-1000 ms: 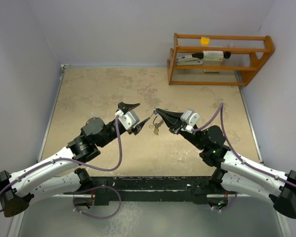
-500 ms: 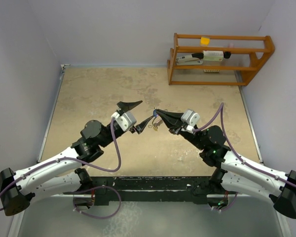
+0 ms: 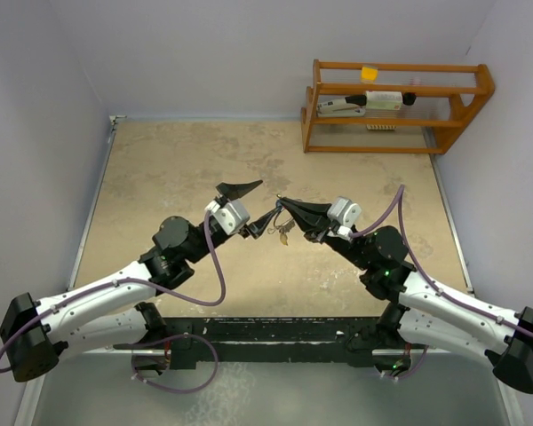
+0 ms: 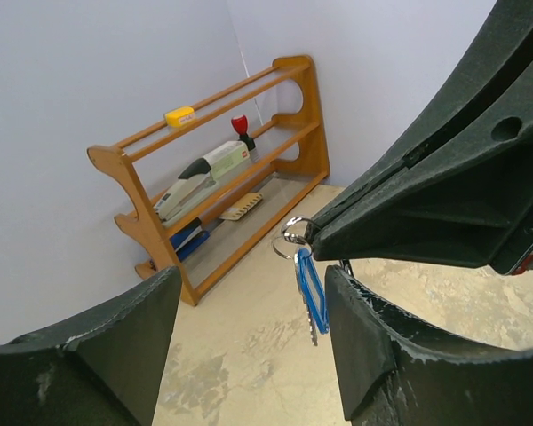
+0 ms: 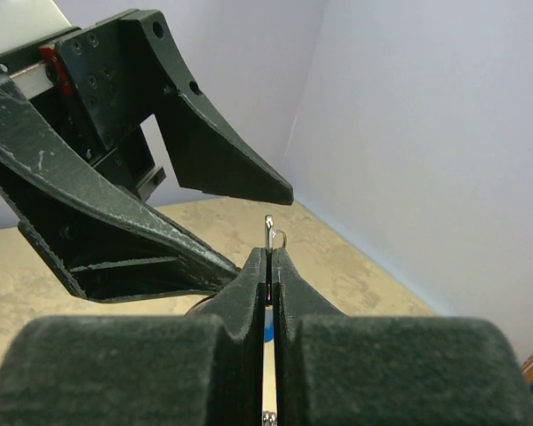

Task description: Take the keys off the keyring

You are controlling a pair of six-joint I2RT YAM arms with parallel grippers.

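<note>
My right black gripper (image 5: 268, 257) clamped thin silver wire keyring (image 4: 289, 238), raised above beige table (image 3: 160, 169). Blue-headed key (image 4: 307, 297) hung beneath, between my left black gripper's (image 3: 253, 206) parted fingers. Orange wooden rack (image 3: 395, 106) beyond, at table's far edge.

Tight in the middle here: the right gripper (image 5: 268, 257), pinched on the keyring (image 4: 291, 238), noses into the mouth of the left gripper (image 3: 266, 198), whose fingers stand spread, and the keys (image 4: 307, 297) dangle in that gap. Bare bench (image 3: 160, 169) lies wide on the left, while the wooden rack (image 3: 395, 106) blocks the far right corner
</note>
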